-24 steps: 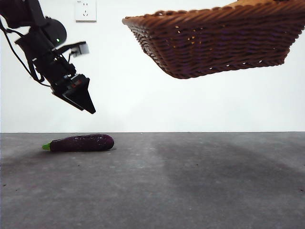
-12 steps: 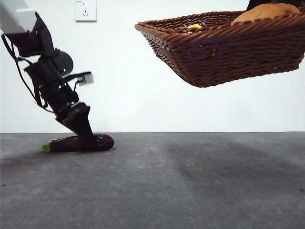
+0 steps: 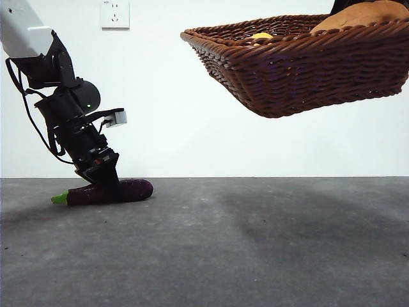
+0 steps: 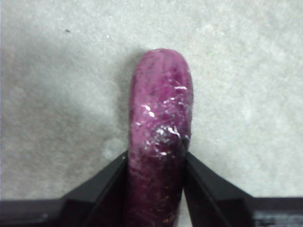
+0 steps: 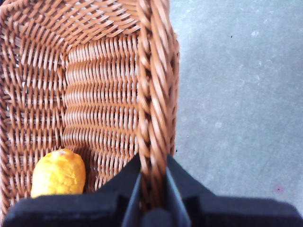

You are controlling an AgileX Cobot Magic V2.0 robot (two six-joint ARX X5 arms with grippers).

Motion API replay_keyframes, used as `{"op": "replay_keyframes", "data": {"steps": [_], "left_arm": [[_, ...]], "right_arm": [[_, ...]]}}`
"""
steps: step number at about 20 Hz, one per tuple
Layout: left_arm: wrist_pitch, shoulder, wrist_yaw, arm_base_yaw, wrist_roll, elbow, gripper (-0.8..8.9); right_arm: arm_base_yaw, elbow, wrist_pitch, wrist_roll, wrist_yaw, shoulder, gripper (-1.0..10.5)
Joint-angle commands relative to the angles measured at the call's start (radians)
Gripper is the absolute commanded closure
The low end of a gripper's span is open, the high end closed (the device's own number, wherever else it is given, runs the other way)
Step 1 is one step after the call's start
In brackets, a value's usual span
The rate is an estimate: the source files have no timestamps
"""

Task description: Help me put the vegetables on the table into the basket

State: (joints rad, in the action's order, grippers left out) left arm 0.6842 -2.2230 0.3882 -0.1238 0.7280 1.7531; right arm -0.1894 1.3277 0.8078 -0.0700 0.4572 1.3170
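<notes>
The dark purple eggplant (image 3: 131,190) lies on the grey table (image 3: 255,243) at the left, green stem pointing left. My left gripper (image 3: 105,185) is down on it. In the left wrist view its jaws (image 4: 156,175) press both sides of the eggplant (image 4: 161,118). My right gripper (image 5: 154,187) is shut on the braided rim of the wicker basket (image 5: 154,94) and holds the basket (image 3: 300,70) in the air at the upper right. The tan potato (image 3: 358,16) and a bit of yellow corn (image 3: 261,36) show above its rim. A rounded yellow-orange piece (image 5: 59,172) lies inside by the jaws.
A white wall outlet (image 3: 115,14) is on the back wall above the left arm. The dark table stretches bare from the eggplant to the right, under the raised basket.
My left gripper came down from above onto the eggplant and its jaws now hold it. The stem end shifted slightly left. The basket sank and tilted a little, then stayed still.
</notes>
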Motion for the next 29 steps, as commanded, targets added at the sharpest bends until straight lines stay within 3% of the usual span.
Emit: {"op": "replay_keyframes", "data": {"steps": [1, 5, 7, 9, 14, 19, 21, 24, 29], "left_arm": [[0.034, -0.002, 0.008, -0.004, -0.041, 0.003, 8.22], [0.146, 0.070, 0.026, 0.012, -0.063, 0.005, 8.19], [0.175, 0.146, 0.085, 0.029, -0.097, 0.005, 8.19], [0.219, 0.241, 0.164, 0.042, -0.097, 0.005, 8.19], [0.320, 0.497, 0.238, 0.026, -0.062, 0.005, 8.20], [0.403, 0.638, 0.247, -0.124, -0.037, 0.005, 8.20], [0.418, 0.637, 0.212, -0.235, -0.021, 0.004, 8.20], [0.429, 0.584, 0.054, -0.406, 0.041, 0.004, 8.21], [0.447, 0.448, -0.087, -0.502, 0.073, 0.004, 8.21]], "right_arm": [[0.001, 0.010, -0.013, -0.005, 0.015, -0.006, 9.6], [0.000, 0.009, 0.007, -0.024, 0.006, 0.006, 9.6], [-0.001, 0.008, 0.015, -0.028, 0.006, 0.027, 9.6], [-0.001, 0.007, 0.019, -0.029, 0.004, 0.049, 9.6], [-0.002, -0.048, -0.019, -0.045, 0.006, 0.127, 9.6], [-0.032, -0.222, -0.262, -0.178, 0.068, 0.185, 9.6], [-0.066, -0.279, -0.348, -0.224, 0.094, 0.192, 9.6], [-0.134, -0.300, -0.379, -0.239, 0.097, 0.192, 9.6], [-0.191, -0.300, -0.435, -0.271, 0.103, 0.192, 9.6]]}}
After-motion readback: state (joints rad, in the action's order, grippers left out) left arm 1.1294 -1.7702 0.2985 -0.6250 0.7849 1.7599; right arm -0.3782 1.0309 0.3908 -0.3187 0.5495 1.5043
